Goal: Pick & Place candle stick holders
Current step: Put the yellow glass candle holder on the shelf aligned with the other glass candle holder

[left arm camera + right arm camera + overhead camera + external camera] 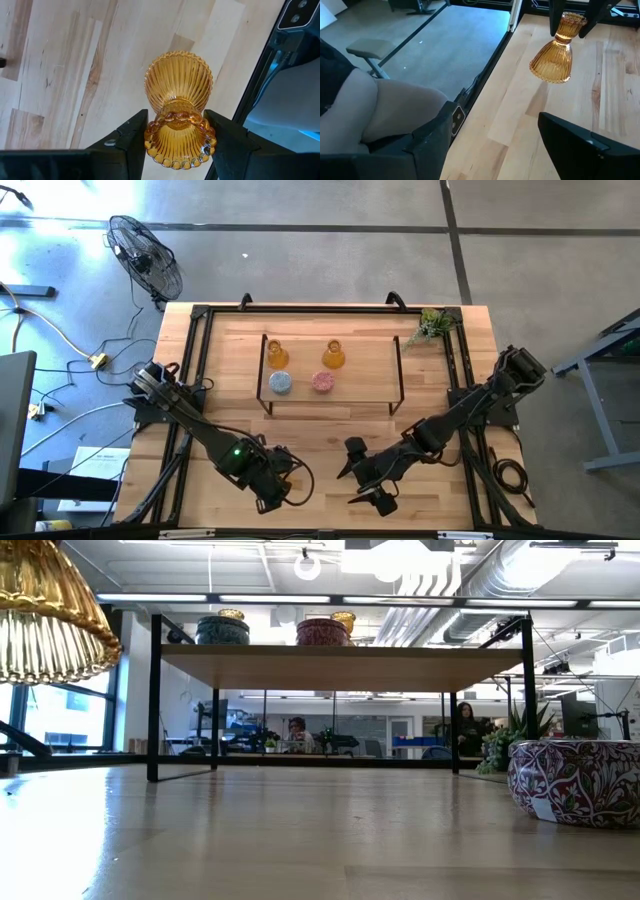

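Left end effector (pixel 175 145) clamped on amber candle stick holder (pixel 178 107) — neck between fingers, right end effector (pixel 495 135) spread apart, empty

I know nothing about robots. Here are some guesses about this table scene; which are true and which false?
1. The left claw grips an amber glass holder. True.
2. The raised shelf carries four holders. True: two amber ones, a blue one and a pink one.
3. The right claw holds the purple holder. False: it is open and empty; a patterned purple holder sits on the table in the low view.
4. The green plant sprig stands on the shelf. False: it sits at the table's far right corner, off the shelf.
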You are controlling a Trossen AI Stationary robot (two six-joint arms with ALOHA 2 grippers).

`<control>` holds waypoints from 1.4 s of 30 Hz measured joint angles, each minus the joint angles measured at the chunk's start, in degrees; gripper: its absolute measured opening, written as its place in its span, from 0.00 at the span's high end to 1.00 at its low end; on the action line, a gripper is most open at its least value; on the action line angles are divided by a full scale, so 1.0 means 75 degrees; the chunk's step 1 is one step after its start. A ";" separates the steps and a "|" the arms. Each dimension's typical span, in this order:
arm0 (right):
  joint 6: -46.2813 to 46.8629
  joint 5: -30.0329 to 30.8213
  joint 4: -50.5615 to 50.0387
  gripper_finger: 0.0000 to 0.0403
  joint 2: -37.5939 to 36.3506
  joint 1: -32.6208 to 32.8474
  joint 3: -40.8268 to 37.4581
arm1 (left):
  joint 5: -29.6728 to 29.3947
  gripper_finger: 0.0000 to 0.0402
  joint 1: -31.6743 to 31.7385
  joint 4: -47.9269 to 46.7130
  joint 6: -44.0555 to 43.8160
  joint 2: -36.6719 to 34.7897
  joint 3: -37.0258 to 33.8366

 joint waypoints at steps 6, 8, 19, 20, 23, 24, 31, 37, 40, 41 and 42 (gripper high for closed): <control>0.0006 0.0000 0.0001 0.28 0.0000 0.0000 0.0000 | -0.0028 0.58 0.0000 0.0030 -0.0003 0.0000 0.0000; -0.0010 0.0001 0.0000 0.28 0.0000 0.0000 0.0000 | -0.0152 0.58 0.0000 0.0135 0.0024 0.0000 0.0000; -0.0008 -0.0002 0.0001 0.28 0.0000 0.0000 0.0000 | -0.0093 0.58 0.0003 0.0151 0.0225 -0.0003 0.0000; -0.0013 -0.0002 0.0002 0.28 0.0000 0.0000 0.0000 | -0.0080 0.57 0.0003 0.0146 0.0233 -0.0003 0.0000; 0.0010 -0.0002 0.0000 0.28 0.0000 0.0000 0.0000 | -0.0055 0.57 0.0003 0.0150 0.0243 -0.0003 0.0000; 0.0011 -0.0002 0.0001 0.28 0.0000 0.0000 0.0000 | -0.0054 0.57 0.0003 0.0152 0.0248 -0.0003 0.0000; 0.0014 0.0000 -0.0001 0.28 0.0000 0.0000 0.0000 | -0.0058 0.57 0.0003 0.0154 0.0201 -0.0003 0.0000; 0.0002 -0.0002 -0.0001 0.28 0.0000 0.0003 0.0000 | -0.0058 0.57 0.0003 0.0154 0.0226 -0.0003 0.0000; -0.0008 -0.0002 -0.0001 0.28 0.0000 0.0000 0.0000 | -0.0057 0.57 0.0003 0.0152 0.0242 -0.0003 0.0000; 0.0003 -0.0002 0.0000 0.28 0.0000 0.0002 0.0000 | -0.0052 0.58 0.0003 0.0152 0.0253 -0.0003 0.0000; 0.0009 -0.0002 -0.0001 0.28 0.0000 0.0000 0.0000 | -0.0022 0.57 0.0003 0.0149 0.0275 -0.0004 0.0000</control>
